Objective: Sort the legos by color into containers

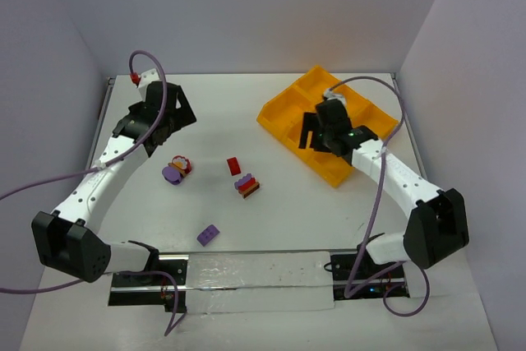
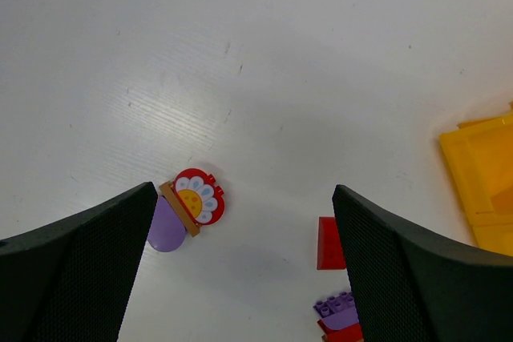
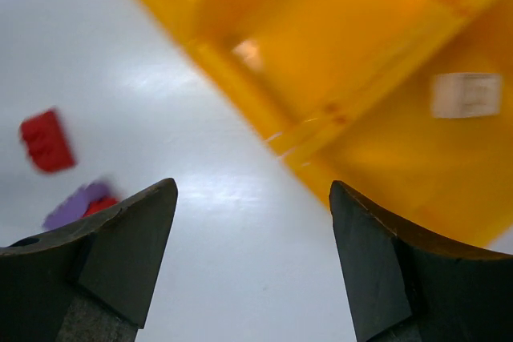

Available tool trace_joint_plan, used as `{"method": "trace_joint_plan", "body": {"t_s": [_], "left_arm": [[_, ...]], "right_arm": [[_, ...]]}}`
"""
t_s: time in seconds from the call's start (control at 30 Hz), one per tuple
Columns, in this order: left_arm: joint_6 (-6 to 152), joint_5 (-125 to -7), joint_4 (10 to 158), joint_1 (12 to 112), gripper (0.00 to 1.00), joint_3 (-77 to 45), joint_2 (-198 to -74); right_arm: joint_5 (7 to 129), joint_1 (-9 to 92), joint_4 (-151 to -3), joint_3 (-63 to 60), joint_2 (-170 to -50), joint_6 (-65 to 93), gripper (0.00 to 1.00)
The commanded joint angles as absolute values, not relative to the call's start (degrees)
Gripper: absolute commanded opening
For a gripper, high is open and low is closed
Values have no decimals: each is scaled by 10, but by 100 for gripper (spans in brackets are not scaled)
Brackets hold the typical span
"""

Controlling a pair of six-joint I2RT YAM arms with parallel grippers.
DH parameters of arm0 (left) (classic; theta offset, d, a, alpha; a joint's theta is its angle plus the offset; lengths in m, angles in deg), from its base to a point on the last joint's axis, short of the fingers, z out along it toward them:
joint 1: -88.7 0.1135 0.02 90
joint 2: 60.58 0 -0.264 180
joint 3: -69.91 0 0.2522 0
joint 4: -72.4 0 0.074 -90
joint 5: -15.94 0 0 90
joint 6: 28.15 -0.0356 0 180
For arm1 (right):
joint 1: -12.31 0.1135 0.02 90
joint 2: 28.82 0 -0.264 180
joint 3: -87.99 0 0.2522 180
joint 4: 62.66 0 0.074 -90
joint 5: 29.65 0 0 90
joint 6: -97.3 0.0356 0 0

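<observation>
Several legos lie loose on the white table: a red flower piece on a purple half-round (image 1: 176,169) (image 2: 198,196), a red brick (image 1: 234,166) (image 2: 329,243) (image 3: 46,140), a purple-red-brown stack (image 1: 246,185) (image 2: 341,314) (image 3: 80,202) and a purple brick (image 1: 208,235). The orange-yellow tray of containers (image 1: 279,114) (image 3: 361,54) (image 2: 485,182) sits at the back right. A white brick (image 3: 466,94) lies in one compartment. My right gripper (image 1: 316,139) (image 3: 252,190) hangs open and empty over the tray's near-left edge. My left gripper (image 1: 182,114) (image 2: 244,194) is wide open and empty, behind the flower piece.
Grey walls enclose the table on the left, back and right. The right arm reaches over the tray's front corner. A strip of shiny film (image 1: 246,277) lies along the near edge between the arm bases.
</observation>
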State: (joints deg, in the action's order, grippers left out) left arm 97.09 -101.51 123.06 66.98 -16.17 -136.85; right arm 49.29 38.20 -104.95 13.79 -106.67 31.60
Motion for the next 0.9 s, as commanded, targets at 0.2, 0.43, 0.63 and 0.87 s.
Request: {"method": "trace_joint_plan", "body": {"t_s": [0.2,0.43,0.63,0.87], "left_arm": [[1015,-1012,1281,662,99,-169,-1346],[1025,-997,1305,659,99,-160,-1327],[1033,-985,1322,658,99,-165,-1323],[1027,-994,1302,658,99,-123,-1315]], "right_arm": [[532,536,-1037,85,-1141,316,85],[545,582,-1032,52,-1189,322,87],[525,611,-1076,-34,-1256,328,91],[527,621,-1091,-103,-1339,317,91]]}}
